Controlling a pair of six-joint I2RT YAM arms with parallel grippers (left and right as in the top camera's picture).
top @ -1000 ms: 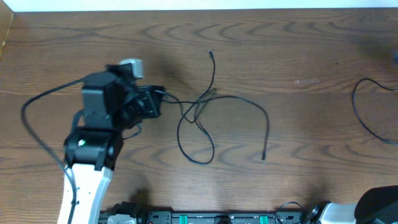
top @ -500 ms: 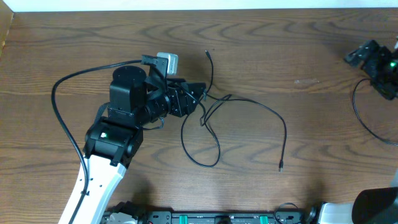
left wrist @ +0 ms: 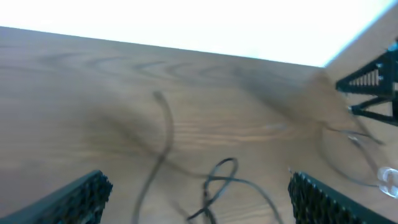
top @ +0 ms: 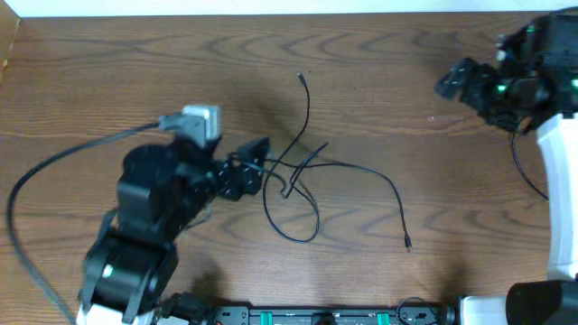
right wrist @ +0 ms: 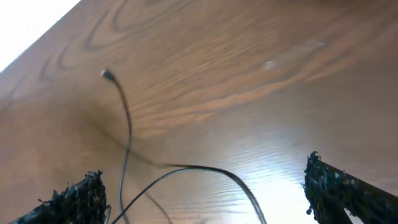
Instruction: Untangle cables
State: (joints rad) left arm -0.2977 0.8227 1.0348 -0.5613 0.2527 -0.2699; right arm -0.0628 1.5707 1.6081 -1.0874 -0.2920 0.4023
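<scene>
Beside left pincer [top: 256, 168], tangled black cables [top: 291, 175]

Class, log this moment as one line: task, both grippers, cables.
task: untangle cables | left gripper: open, beside cables | right gripper: open, empty | cables: black, crossed in loops, unheld

Robotics lab test bench, bare wood-grain worktop [top: 406, 108], left robot arm [top: 149, 212], right robot arm [top: 555, 158], equipment rail [top: 298, 317] with green fittings along the near edge.

In the left wrist view the cables [left wrist: 168, 127] are blurred and cut off below. Overhead, two ends lie clear of the left gripper [top: 256, 167].
</scene>
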